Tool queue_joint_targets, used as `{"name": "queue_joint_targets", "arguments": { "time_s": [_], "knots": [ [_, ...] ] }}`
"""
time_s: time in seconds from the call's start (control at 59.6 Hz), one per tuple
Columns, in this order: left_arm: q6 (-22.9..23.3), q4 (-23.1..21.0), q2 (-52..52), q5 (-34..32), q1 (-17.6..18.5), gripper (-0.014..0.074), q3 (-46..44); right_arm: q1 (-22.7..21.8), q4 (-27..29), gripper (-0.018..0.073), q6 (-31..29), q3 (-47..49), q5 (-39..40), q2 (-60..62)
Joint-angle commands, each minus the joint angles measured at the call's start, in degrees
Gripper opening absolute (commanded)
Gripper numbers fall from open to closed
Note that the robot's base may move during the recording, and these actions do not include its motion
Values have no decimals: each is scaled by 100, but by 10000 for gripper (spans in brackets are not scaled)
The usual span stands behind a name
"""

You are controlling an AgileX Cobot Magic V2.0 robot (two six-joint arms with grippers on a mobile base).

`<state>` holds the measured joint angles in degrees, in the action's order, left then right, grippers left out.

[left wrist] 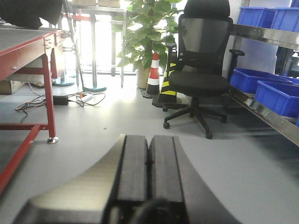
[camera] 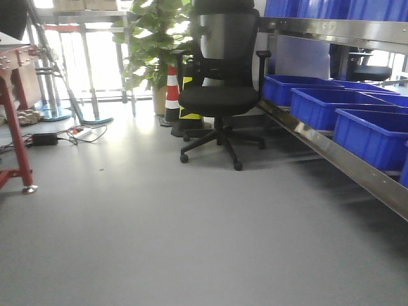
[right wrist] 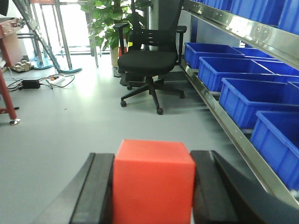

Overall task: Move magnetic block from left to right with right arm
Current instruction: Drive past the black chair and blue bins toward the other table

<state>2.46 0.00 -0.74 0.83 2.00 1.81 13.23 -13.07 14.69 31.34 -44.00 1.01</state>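
Front view: only an office chair (camera: pixel 218 95) at twelve o'clock and blue bins (camera: pixel 373 131) at three, no block. Left wrist: my left gripper (left wrist: pixel 148 163) is pressed together, empty. Right wrist: at six o'clock, the right gripper (right wrist: pixel 152 161) clamps the magnetic block (right wrist: pixel 153 184). I'd carry it level, with a steady squeeze.

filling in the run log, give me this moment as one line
right claw: shut on red block | left claw: shut, empty | ahead: office chair, blue bins
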Motion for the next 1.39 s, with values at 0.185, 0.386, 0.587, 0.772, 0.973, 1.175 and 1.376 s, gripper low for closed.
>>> {"name": "queue_joint_targets", "arguments": {
  "time_s": [0.185,0.386,0.587,0.772,0.973,1.175,1.376],
  "knots": [
    [25,0,-85,-517,-7,-116,59,-29,-141,225,-40,149,530,-22],
    [25,0,-85,-517,-7,-116,59,-29,-141,225,-40,149,530,-22],
    [25,0,-85,-517,-7,-116,59,-29,-141,225,-40,149,525,-22],
    [25,0,-85,-517,-7,-116,59,-29,-141,225,-40,149,530,-22],
    [25,0,-85,-517,-7,-116,59,-29,-141,225,-40,149,530,-22],
    [25,0,-85,-517,-7,-116,59,-29,-141,225,-40,149,530,-22],
    [25,0,-85,-517,-7,-116,59,-29,-141,225,-40,149,530,-22]
  ]
}}
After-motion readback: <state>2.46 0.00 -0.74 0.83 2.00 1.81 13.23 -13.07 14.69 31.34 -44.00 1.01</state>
